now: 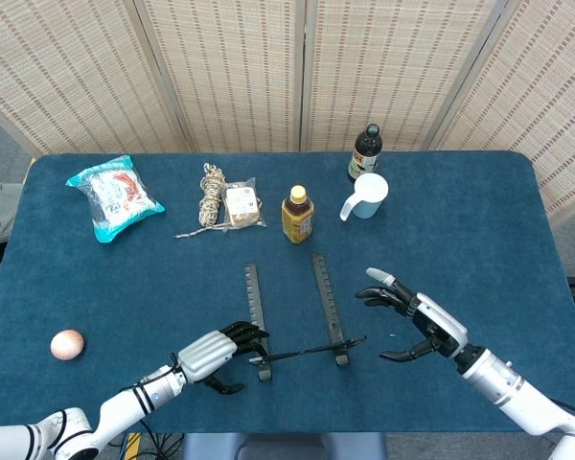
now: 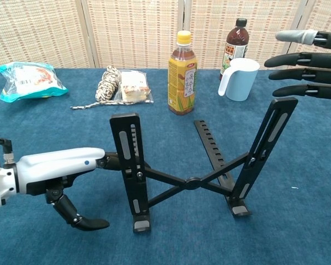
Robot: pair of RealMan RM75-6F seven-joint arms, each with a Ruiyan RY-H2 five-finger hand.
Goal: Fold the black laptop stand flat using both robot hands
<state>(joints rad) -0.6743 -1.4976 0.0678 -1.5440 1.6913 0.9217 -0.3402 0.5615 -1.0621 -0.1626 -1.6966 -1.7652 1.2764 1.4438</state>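
Observation:
The black laptop stand (image 1: pixel 326 299) stands unfolded near the table's front edge, its two slotted arms raised and crossed struts (image 2: pixel 192 182) between them. My left hand (image 1: pixel 214 355) is at the stand's left arm (image 2: pixel 130 144); its fingers reach against the back of that arm while the thumb (image 2: pixel 77 216) hangs apart below, holding nothing. My right hand (image 1: pixel 419 322) hovers open to the right of the stand, fingers spread and level (image 2: pixel 304 59), just above the top of the right arm (image 2: pixel 276 124) without touching it.
Behind the stand stand a yellow-capped drink bottle (image 1: pixel 297 215), a white cup (image 1: pixel 367 195) and a dark bottle (image 1: pixel 365 151). A rope bundle (image 1: pixel 211 196), a wrapped snack (image 1: pixel 241 204) and a blue-green bag (image 1: pixel 113 196) lie at the back left. An egg (image 1: pixel 67 344) rests front left.

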